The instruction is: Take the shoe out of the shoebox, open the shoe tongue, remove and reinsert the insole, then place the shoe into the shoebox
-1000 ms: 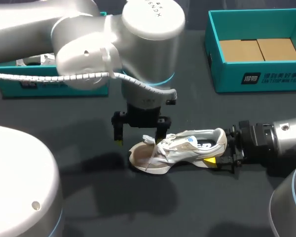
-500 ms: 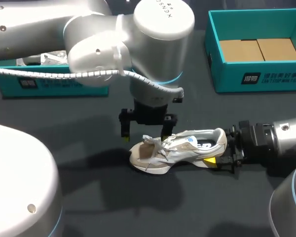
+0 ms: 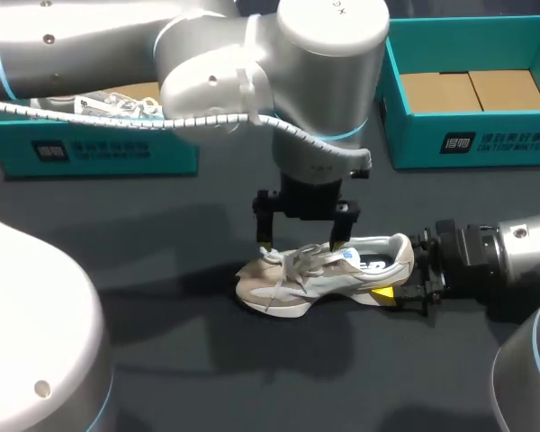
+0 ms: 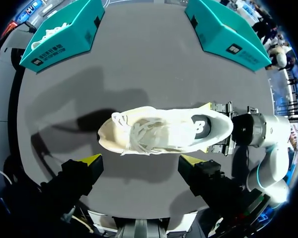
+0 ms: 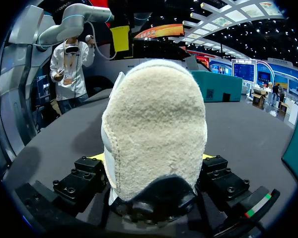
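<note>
The shoe lies mid-table, heel between the fingers of my right gripper, with my left gripper above its laces. One shoebox sits behind-right, a second box behind-left, seemingly holding another shoe.

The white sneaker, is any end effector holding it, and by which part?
The right end effector grips the white-and-beige lace-up sneaker at its heel; the left end effector is open above it.

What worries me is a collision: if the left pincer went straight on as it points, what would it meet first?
Probably the shoe, around its laces: the open left pincer points down at it.
</note>
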`<move>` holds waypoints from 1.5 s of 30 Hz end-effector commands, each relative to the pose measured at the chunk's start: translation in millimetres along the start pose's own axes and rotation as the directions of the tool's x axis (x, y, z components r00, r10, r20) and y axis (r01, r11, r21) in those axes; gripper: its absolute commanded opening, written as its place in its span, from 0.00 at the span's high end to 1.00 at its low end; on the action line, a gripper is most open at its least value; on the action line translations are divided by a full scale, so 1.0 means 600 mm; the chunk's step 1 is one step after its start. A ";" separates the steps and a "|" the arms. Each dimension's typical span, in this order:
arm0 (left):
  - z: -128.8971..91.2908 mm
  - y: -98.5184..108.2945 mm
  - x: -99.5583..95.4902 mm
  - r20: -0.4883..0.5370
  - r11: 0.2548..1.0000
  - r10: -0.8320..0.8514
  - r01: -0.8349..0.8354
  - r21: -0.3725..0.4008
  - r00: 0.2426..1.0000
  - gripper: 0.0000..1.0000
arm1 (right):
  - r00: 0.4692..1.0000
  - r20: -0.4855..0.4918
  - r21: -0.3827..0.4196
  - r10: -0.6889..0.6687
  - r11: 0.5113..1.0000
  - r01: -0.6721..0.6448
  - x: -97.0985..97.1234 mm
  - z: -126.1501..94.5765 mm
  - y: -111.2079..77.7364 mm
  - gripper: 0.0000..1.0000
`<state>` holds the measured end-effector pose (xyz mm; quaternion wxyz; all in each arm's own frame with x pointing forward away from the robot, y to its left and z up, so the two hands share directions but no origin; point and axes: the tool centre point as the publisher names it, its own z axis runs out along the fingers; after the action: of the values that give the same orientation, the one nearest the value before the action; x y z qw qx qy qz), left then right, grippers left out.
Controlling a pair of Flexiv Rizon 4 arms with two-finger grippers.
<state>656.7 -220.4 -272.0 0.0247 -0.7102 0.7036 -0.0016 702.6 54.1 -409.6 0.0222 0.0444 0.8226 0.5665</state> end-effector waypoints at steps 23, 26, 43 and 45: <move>0.040 -0.020 0.119 0.266 0.939 -0.312 0.338 -0.056 0.912 0.00 | 1.000 0.001 0.005 0.000 1.000 0.000 0.000 0.002 0.001 1.00; 0.046 -0.024 0.122 0.287 0.931 -0.327 0.359 -0.065 0.900 0.00 | 1.000 0.001 0.005 0.000 1.000 0.000 0.000 0.002 0.001 1.00; 0.083 -0.039 0.133 0.358 0.907 -0.364 0.414 -0.072 0.860 0.00 | 1.000 0.001 0.005 0.000 1.000 0.000 0.000 0.002 0.001 1.00; 0.087 -0.043 0.134 0.362 0.903 -0.372 0.424 -0.073 0.855 0.00 | 1.000 0.001 0.005 0.000 1.000 0.000 0.000 0.002 0.001 1.00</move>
<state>685.5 -291.9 -323.3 0.0250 -0.7089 0.6916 0.1360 702.6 54.1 -409.6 0.0222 0.0443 0.8225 0.5665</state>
